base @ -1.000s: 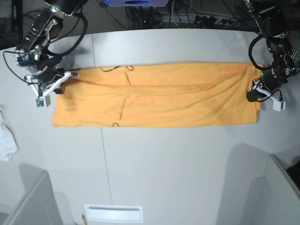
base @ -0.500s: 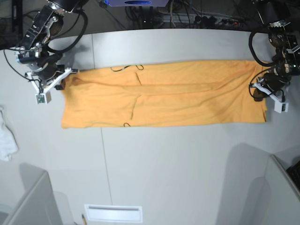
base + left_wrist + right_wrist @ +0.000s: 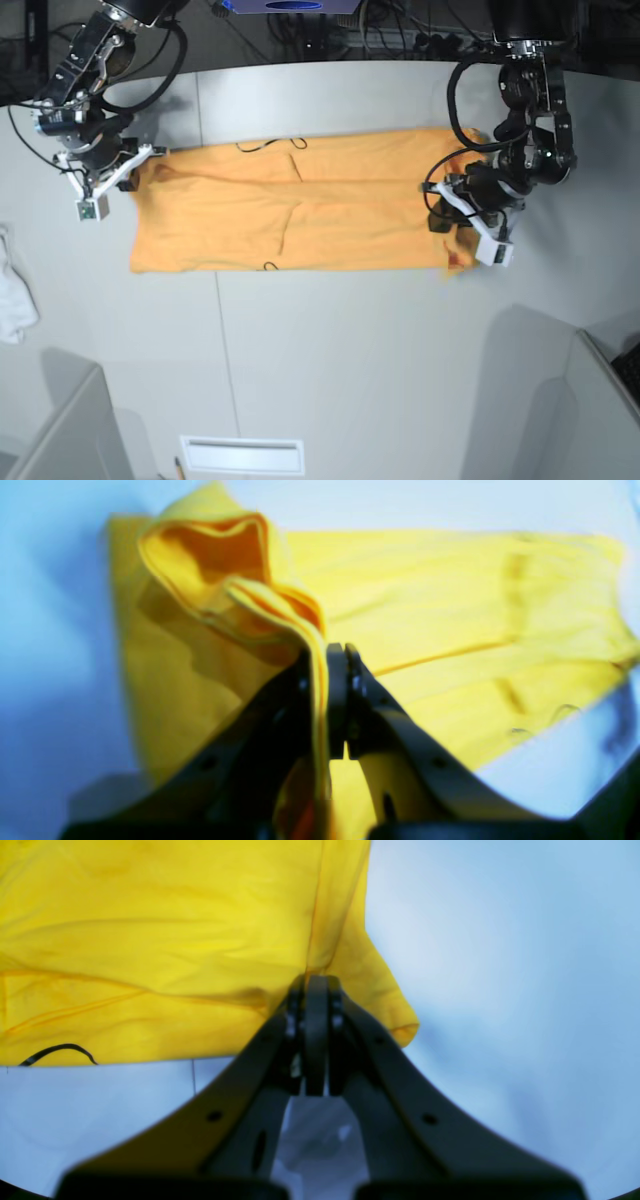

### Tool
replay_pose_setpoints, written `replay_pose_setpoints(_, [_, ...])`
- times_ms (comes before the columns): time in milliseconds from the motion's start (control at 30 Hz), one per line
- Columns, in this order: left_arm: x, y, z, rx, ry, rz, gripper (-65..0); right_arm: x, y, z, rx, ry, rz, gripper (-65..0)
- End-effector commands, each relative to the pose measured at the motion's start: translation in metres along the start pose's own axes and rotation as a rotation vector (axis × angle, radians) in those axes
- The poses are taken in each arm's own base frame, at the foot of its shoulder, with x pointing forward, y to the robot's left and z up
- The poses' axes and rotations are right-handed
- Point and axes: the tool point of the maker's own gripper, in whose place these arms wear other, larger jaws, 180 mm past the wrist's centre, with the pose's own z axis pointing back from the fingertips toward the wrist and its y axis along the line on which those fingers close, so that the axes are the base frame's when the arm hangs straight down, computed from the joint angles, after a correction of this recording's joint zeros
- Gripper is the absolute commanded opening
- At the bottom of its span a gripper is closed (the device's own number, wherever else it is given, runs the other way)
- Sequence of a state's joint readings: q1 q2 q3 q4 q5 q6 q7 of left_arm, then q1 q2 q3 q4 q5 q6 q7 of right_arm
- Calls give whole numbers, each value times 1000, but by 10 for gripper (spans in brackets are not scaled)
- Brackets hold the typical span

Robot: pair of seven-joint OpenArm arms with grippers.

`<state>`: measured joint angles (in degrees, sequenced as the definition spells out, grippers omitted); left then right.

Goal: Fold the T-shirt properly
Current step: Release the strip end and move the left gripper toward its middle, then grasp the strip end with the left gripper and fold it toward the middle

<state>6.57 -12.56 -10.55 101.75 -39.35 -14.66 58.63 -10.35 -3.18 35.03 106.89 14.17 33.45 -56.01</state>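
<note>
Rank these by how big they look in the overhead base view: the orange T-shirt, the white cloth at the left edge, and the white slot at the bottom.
1. T-shirt, clearly largest.
2. White slot.
3. White cloth, partly cut off by the edge, so its rank below the slot is unsure.

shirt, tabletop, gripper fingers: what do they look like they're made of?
T-shirt: soft, matte light-orange knit, probably cotton; it creases and bunches where the left gripper pinches it.
Table: smooth pale grey panels, likely laminate or painted board; faint seams, soft sheen.
Fingers of the right gripper: black and rigid, matte, probably moulded or printed plastic; too blurred to be sure.
</note>
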Motion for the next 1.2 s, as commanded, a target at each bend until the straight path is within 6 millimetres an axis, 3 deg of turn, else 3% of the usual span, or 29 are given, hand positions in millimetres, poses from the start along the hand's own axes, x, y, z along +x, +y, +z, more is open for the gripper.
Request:
replay_pose_setpoints(0, [13,-11,-1,-22,-36,-5,-650,15,-2,4,-7,-52,7,-650])
replay_pose_setpoints(167, [21,-53,-24,-105,-37,31,-650,16,-2,4,-7,-53,7,-650])
replay_pose_setpoints(367, [8,-83,-57,-172,42,72,-650,17,-2,4,-7,-55,7,-650])
replay_pose_setpoints(500, [3,-100,-62,-207,60,68,-650,16,-4,5,-11,-55,3,-650])
replay_pose_setpoints(967, [10,-129,-71,-268,47,94,-650,22,-2,3,-5,-66,7,-650])
replay_pose_setpoints(1167, [-1,-129,-83,-270,93,117,-650,22,-1,3,-4,-66,6,-650])
